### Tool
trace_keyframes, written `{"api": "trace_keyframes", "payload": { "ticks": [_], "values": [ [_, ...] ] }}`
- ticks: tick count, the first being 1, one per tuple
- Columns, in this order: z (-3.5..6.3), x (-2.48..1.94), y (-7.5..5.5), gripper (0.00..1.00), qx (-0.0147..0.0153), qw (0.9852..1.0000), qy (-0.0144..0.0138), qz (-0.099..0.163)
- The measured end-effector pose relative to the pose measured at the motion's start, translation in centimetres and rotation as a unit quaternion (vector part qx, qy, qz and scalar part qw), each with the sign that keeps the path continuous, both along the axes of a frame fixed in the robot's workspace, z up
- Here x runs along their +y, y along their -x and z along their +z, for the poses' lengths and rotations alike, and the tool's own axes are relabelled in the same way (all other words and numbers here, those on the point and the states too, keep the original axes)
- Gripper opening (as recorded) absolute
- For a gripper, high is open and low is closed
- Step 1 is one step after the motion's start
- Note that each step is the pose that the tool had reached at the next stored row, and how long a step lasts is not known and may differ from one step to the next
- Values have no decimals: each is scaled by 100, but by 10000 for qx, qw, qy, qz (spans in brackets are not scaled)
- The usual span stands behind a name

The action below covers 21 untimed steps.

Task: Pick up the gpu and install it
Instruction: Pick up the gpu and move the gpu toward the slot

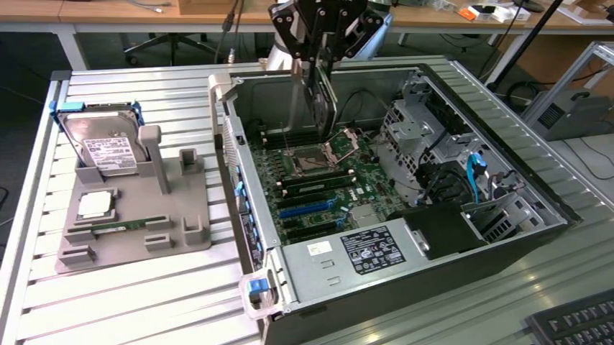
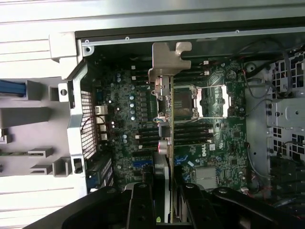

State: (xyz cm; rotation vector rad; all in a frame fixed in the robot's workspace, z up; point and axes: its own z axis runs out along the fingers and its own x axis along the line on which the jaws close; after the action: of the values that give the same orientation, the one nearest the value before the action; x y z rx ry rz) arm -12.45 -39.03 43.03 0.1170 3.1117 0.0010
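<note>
Claw (image 1: 315, 66) is partly closed, pinching the gpu (image 1: 321, 100) between both fingers (image 2: 141, 202). Card hangs upright and edge-on inside the open case (image 1: 432, 291), over the motherboard (image 1: 364, 190) near the CPU socket (image 1: 312, 159). Hard drive (image 1: 108, 147) sits in a grey holder (image 1: 144, 208) on the counter (image 1: 144, 302), at the exterior view's left.

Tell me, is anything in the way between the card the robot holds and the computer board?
Nothing visible. The gripper holds the dark graphics card with silver bracket right above the green motherboard.
</note>
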Motion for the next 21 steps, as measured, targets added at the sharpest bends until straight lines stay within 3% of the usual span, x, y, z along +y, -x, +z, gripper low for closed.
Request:
{"api": "trace_keyframes", "payload": {
  "ticks": [21],
  "values": [
    [-2, 0, -115, 27, 0, 10000, 0, 0]
  ]
}}
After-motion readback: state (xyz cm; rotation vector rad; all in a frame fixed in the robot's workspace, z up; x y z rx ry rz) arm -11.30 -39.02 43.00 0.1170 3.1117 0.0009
